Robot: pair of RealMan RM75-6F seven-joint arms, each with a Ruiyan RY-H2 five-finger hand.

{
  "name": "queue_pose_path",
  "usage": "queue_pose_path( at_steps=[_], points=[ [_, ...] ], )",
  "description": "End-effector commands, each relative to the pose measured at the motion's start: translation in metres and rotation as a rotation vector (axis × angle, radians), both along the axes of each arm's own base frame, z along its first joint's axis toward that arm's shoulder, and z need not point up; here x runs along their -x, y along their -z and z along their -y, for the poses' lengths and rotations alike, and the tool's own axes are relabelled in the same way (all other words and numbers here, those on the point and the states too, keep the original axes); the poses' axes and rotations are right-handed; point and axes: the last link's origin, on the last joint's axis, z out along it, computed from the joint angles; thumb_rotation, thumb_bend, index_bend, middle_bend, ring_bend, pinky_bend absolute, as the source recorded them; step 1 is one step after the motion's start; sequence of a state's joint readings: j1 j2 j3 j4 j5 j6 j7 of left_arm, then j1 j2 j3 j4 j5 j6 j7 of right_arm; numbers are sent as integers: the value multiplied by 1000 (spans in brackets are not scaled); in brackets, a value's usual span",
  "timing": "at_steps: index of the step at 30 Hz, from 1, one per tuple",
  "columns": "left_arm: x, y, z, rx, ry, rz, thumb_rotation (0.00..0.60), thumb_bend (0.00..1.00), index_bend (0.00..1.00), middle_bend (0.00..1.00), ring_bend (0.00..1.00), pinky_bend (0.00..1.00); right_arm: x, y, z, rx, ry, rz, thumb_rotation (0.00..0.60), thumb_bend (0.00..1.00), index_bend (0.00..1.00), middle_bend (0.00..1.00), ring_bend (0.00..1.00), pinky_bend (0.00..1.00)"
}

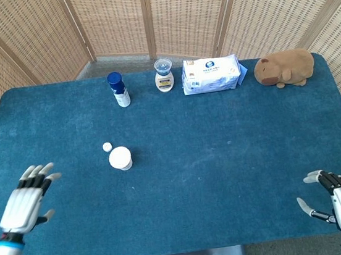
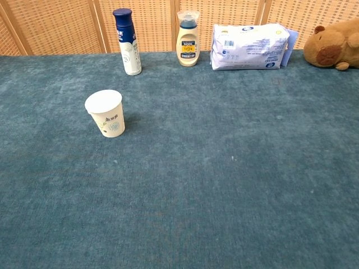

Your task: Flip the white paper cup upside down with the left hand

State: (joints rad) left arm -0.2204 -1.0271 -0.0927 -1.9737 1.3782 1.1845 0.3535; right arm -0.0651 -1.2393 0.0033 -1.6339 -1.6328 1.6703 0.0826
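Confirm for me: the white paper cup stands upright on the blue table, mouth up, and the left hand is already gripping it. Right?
Not quite. The white paper cup does stand upright, mouth up, on the blue table, but the left hand is not gripping it. The head view shows that hand open, fingers spread, well apart from the cup near the table's near left edge. The chest view shows nothing touching the cup.

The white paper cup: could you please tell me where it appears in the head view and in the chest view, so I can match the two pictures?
Head view: the white paper cup stands left of centre on the blue table, seen from above.
Chest view: the cup stands upright at the left, mid-height.
Shared landmark: the blue-capped bottle stands behind the cup, at the table's far edge, in both views.
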Motion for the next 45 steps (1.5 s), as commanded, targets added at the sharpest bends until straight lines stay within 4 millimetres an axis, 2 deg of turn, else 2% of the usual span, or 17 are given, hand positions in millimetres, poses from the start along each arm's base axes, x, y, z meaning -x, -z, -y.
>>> queue_pose_path(
  at_steps=[1, 7, 17, 31, 41, 45],
  points=[
    [-16, 13, -29, 34, 34, -34, 600, 188, 208, 100, 0, 49, 3, -1, 0, 0, 13, -1, 422, 317, 407, 373, 355, 357],
    [-38, 36, -61, 68, 73, -75, 600, 188, 209, 93, 0, 49, 7, 0, 0, 3, 34, -2, 421, 317, 407, 373, 356, 358],
    [-69, 75, -101, 107, 105, -91, 600, 188, 208, 89, 0, 49, 15, -4, -4, 18, 68, -8, 420, 317, 407, 373, 356, 358],
    [-104, 118, -119, 195, 128, -113, 600, 183, 185, 56, 0, 49, 20, -5, -5, 24, 85, -14, 421, 318, 406, 373, 356, 359],
    [-111, 139, -128, 220, 101, -115, 600, 184, 187, 55, 0, 49, 23, -9, -11, 47, 107, -21, 424, 317, 407, 373, 356, 358],
    [-114, 146, -133, 204, 109, -114, 600, 184, 254, 55, 0, 49, 26, -11, -15, 56, 123, -28, 421, 318, 413, 373, 356, 359]
  ],
)
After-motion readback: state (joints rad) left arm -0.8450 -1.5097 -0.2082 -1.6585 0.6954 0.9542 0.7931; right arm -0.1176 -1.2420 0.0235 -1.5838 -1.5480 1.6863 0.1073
